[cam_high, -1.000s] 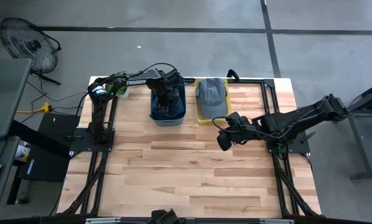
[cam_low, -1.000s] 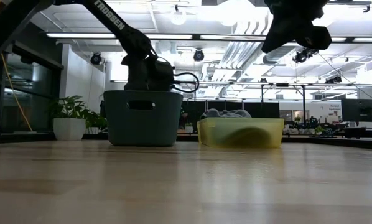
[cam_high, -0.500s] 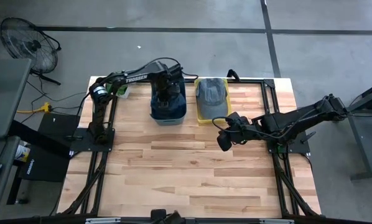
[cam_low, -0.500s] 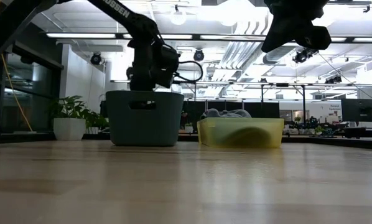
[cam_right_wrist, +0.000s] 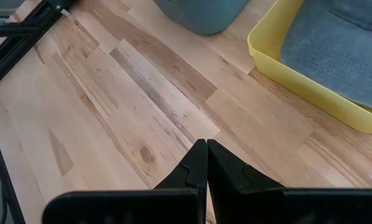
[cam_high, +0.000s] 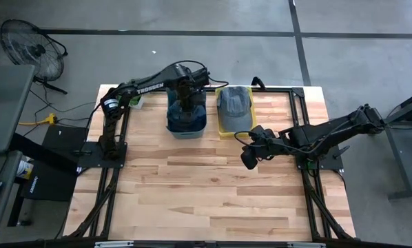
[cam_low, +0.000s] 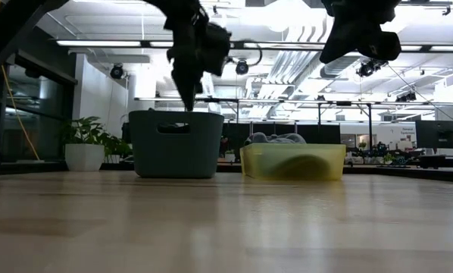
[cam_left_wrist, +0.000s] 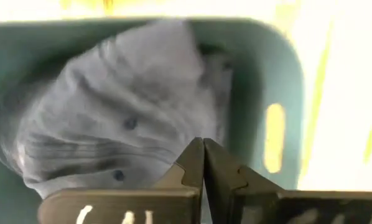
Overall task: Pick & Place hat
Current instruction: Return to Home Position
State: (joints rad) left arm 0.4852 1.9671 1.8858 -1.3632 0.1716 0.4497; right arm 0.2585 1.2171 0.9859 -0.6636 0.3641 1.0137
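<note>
While the left gripper is hanging straight above the blue bin, its two dark fingers are pressing flat against each other with nothing between them. That bin is a smooth plastic tub with rounded corners and a slot handle cut into its wall, and it is standing at the far edge of the table, whose top is made of pale wooden planks with streaky grain. A blue cap is lying inside the bin, soft and crumpled, showing stitched seams and small eyelets on its crown.

Just to the right of the blue bin, a yellow bin of thin, see-through plastic is holding a gray cap of coarse woven cloth, which is filling it almost wholly. Further right of the blue bin and nearer the table's middle, the right gripper is hovering over bare planks, its fingers meeting tip to tip and carrying nothing.

From table height, the blue bin's solid walls are hiding everything within it, and the right gripper is being cut off by the upper edge. Whether more than one cap is lying in the blue bin cannot be told, since the folds of cloth are running together.

Compared with a second ago, the left gripper is sitting higher: then it was down at the blue bin's rim, now it is clear above it. The right arm is keeping its place.
</note>
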